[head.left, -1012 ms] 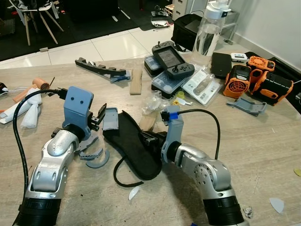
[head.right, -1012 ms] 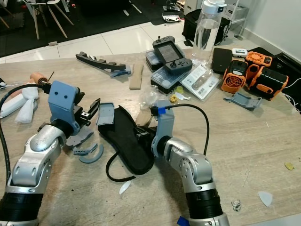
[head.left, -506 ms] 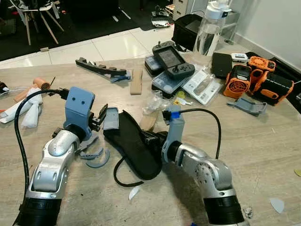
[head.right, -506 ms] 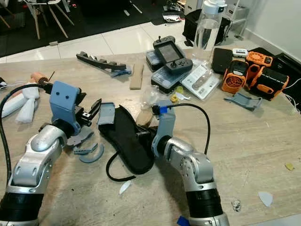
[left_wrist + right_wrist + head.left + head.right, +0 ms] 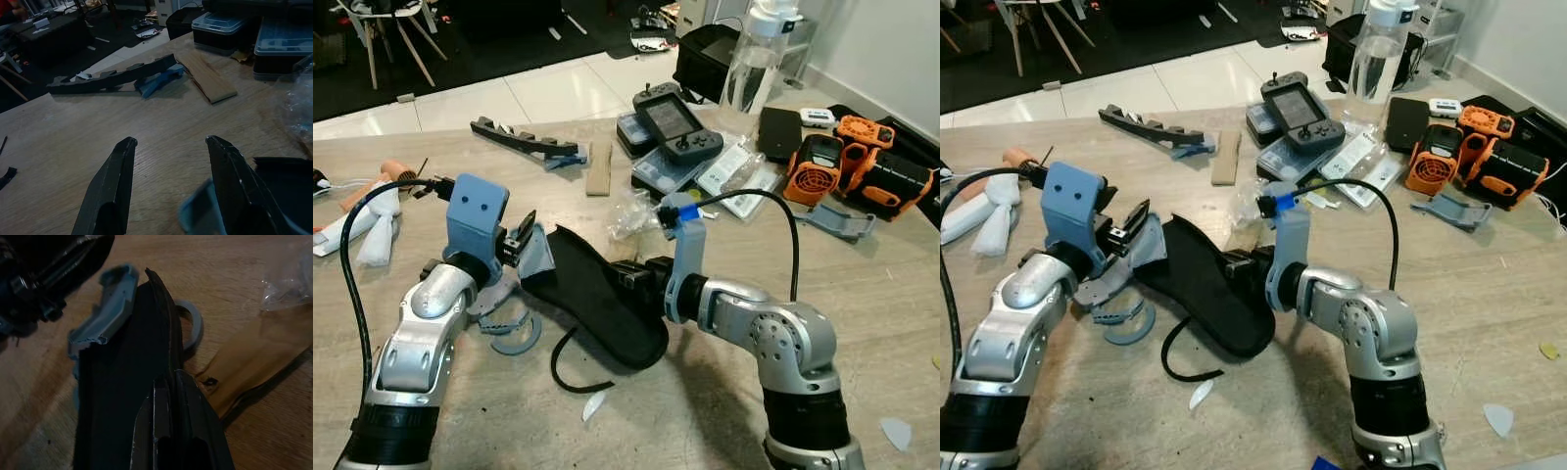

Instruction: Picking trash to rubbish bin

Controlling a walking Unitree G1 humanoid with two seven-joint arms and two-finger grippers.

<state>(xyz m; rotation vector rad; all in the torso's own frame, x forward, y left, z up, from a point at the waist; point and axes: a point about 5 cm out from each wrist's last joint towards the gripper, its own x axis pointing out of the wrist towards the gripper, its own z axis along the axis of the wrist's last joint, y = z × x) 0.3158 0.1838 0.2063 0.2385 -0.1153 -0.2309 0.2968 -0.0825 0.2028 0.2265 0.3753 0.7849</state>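
We count one black insole, one clear water bottle, one handheld game console, two wooden strips, three orange devices and two white shards on the bench.
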